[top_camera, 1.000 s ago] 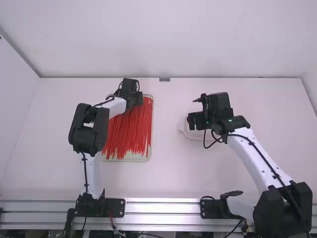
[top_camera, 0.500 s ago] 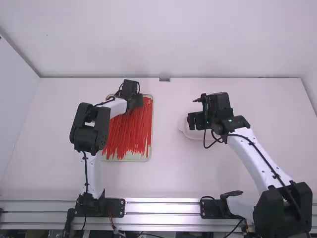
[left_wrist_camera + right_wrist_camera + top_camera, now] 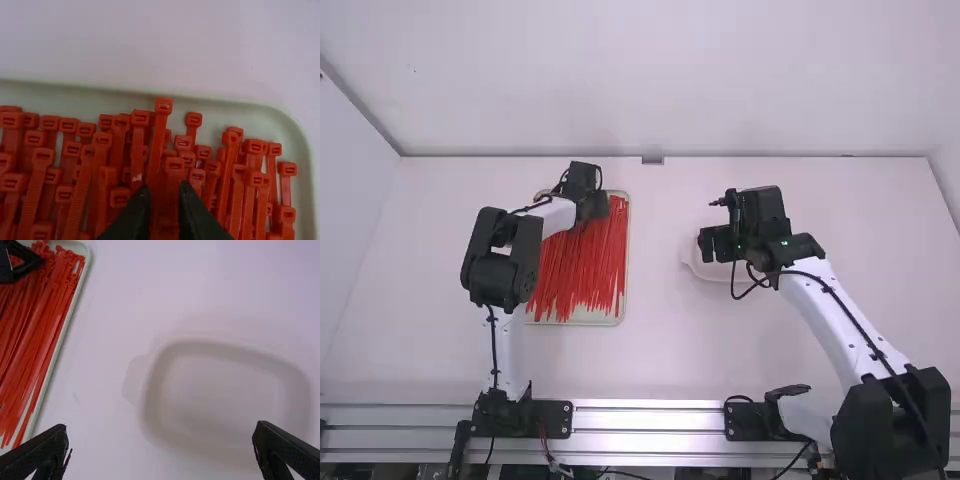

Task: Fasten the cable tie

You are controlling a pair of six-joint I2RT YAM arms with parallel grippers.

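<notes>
Several red cable ties (image 3: 582, 262) lie in a heap on a pale green tray (image 3: 623, 262) at the left of the table. My left gripper (image 3: 586, 196) is down at the tray's far end. In the left wrist view, my left gripper (image 3: 162, 200) is closing on one red cable tie (image 3: 161, 140), whose head sticks out past the others towards the tray's rim (image 3: 250, 111). My right gripper (image 3: 723, 246) hangs above a shallow white dish (image 3: 691, 262). In the right wrist view, the right gripper (image 3: 159, 430) stands wide open over the dish (image 3: 220, 395), which holds nothing.
The tray of ties (image 3: 35, 325) lies a short way to the left of the dish, with bare white table (image 3: 660, 290) between them. A white wall closes the table's far side and another its left side.
The left gripper has edged slightly towards the camera over the tray's far end. The right arm has not moved.
</notes>
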